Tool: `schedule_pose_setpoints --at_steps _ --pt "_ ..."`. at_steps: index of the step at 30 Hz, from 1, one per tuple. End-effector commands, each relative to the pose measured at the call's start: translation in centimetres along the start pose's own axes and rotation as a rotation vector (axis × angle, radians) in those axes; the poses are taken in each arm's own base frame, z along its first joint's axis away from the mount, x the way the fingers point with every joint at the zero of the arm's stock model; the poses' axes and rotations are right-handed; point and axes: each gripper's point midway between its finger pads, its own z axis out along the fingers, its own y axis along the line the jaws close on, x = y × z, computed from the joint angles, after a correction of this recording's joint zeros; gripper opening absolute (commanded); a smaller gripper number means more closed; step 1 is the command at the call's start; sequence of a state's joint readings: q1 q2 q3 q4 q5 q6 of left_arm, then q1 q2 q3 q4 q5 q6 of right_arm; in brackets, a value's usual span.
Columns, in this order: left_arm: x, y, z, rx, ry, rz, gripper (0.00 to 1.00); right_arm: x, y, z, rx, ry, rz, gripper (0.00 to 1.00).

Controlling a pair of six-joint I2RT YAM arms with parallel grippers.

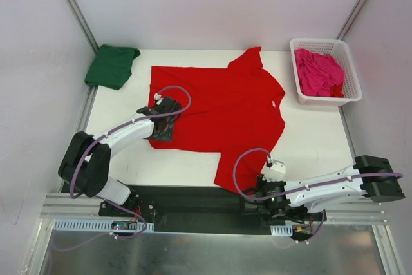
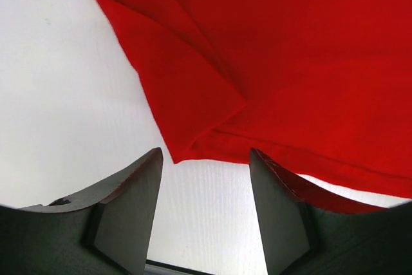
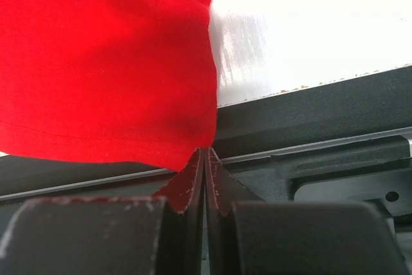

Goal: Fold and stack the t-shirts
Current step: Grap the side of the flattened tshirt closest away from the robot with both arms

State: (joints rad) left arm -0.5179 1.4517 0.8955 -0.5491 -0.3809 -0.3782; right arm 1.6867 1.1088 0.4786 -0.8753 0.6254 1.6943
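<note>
Gripping the Near Sleeve: Red Shirt Set Up for a Fold

You are working the red t-shirt [image 1: 219, 107], which is lying spread flat in the middle of the table [image 1: 309, 140], its near sleeve end drooping over the near edge. Your right gripper [image 3: 205, 152] is sitting at that sleeve end with its fingers pressed together, and it is appearing to pinch the very tip of the cloth. I judge this grip is meant for carrying the sleeve. Your left gripper [image 2: 206, 156] is hovering at the near left hem corner with its fingers spread, holding nothing, the corner lying just ahead of the gap. It is needing to close there so the hem corner and the sleeve end lift together.

The green t-shirt [image 1: 111, 66] is sitting folded at the far left corner, likely as the stack's base. The magenta t-shirt [image 1: 318, 72] is lying crumpled in the basket [image 1: 325, 99] at the far right.
</note>
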Motion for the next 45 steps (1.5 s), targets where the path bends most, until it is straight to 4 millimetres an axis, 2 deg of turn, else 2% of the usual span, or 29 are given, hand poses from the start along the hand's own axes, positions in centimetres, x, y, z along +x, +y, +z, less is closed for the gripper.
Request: schedule_pose_setpoints --at_steps 1,16,24,28,32,45 --pt "-0.5 0.0 0.1 -0.054 0.002 0.039 0.56 -1.0 0.1 -0.5 -0.008 -0.036 0.013 0.02" --pt "-1.8 -0.3 1.4 -0.132 0.0 0.079 0.55 -1.0 -0.1 -0.3 -0.009 -0.036 0.02 0.02" --pt "-1.7 -1.0 2.1 -0.14 0.018 0.105 0.54 -1.1 -0.5 -0.2 -0.008 -0.034 0.029 0.02" --pt "-1.7 -1.0 2.3 -0.148 0.023 0.111 0.51 -1.1 -0.6 -0.2 -0.006 -0.032 0.028 0.02" --pt "-1.7 -0.9 2.3 -0.157 0.02 0.113 0.41 -1.1 -0.6 -0.2 -0.004 -0.034 0.026 0.02" --pt "-1.7 -0.9 2.5 -0.166 0.027 0.133 0.38 -1.3 -0.5 -0.3 -0.007 -0.038 0.024 0.02"
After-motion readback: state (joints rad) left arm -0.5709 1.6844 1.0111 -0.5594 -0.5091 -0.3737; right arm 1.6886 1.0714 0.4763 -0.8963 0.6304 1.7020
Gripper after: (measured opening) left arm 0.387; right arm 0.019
